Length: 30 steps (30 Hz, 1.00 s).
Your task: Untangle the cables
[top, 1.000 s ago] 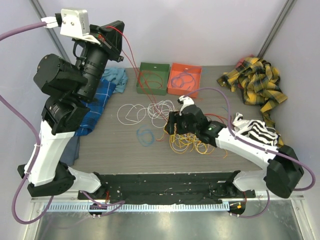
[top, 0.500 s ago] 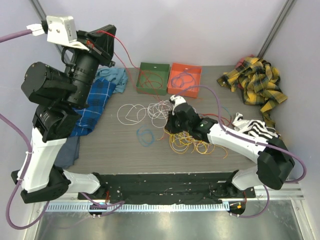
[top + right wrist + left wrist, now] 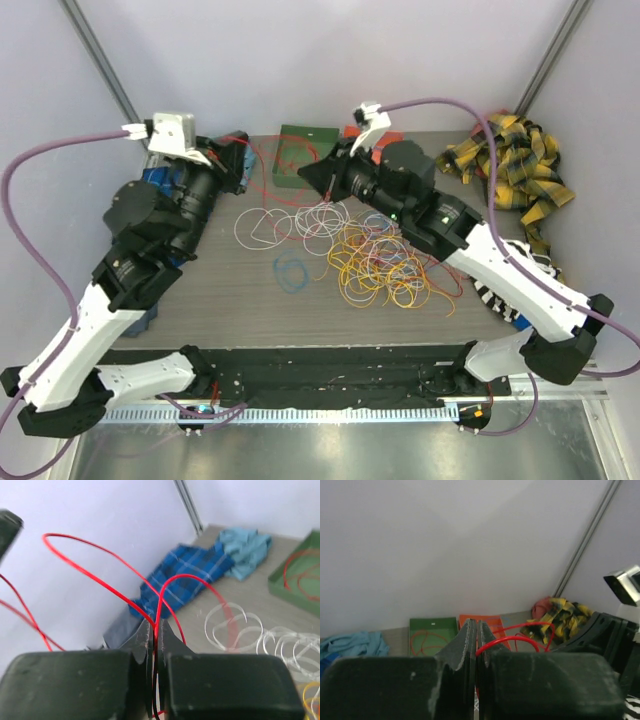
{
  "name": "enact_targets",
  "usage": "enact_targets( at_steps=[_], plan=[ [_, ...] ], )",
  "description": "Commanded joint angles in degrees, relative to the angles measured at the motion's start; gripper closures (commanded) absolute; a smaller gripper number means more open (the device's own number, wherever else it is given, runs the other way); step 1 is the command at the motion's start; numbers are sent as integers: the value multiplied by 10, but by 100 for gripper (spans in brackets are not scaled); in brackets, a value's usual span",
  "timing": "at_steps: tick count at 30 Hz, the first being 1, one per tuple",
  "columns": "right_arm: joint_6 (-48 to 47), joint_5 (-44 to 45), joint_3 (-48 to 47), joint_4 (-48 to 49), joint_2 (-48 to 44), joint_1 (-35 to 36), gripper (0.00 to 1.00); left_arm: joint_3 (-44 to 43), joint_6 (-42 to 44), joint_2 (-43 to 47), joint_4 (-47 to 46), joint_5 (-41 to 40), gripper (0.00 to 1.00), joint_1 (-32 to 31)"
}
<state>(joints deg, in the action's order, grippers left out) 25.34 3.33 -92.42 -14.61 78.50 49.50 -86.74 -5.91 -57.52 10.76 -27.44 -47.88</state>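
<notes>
The cables lie mid-table: a yellow and orange tangle (image 3: 385, 265), white coils (image 3: 300, 220) (image 3: 240, 625) and a small blue loop (image 3: 290, 270). One red cable (image 3: 262, 172) hangs in the air between both grippers. My left gripper (image 3: 236, 165) (image 3: 476, 625) is raised at the back left, shut on that red cable (image 3: 520, 639), which arches out to the right of its tips. My right gripper (image 3: 310, 178) (image 3: 156, 625) is raised over the white coils, shut on the same red cable (image 3: 100, 555), whose strands cross just above its tips.
A green tray (image 3: 305, 150) (image 3: 432, 635) holding an orange loop stands at the back, an orange tray (image 3: 490, 622) beside it. Yellow plaid cloth (image 3: 515, 165) lies back right, striped cloth (image 3: 500, 300) under the right arm, blue cloths (image 3: 185, 575) at the left.
My right gripper shut on the red cable, then rose from the tangle toward the back left. The left arm came down, still shut on the cable.
</notes>
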Motion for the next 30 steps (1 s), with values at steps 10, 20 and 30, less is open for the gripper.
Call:
enact_targets(
  at_steps=[10,20,30],
  plan=[
    [30,-7,180,-12,-26,9,99,-46,7,-113,-33,-9,100,2],
    [27,-26,210,-15,-33,9,99,164,-58,-88,-14,-68,100,3],
    [70,-69,262,49,79,79,92,293,-215,-66,106,-74,100,9]
  ],
)
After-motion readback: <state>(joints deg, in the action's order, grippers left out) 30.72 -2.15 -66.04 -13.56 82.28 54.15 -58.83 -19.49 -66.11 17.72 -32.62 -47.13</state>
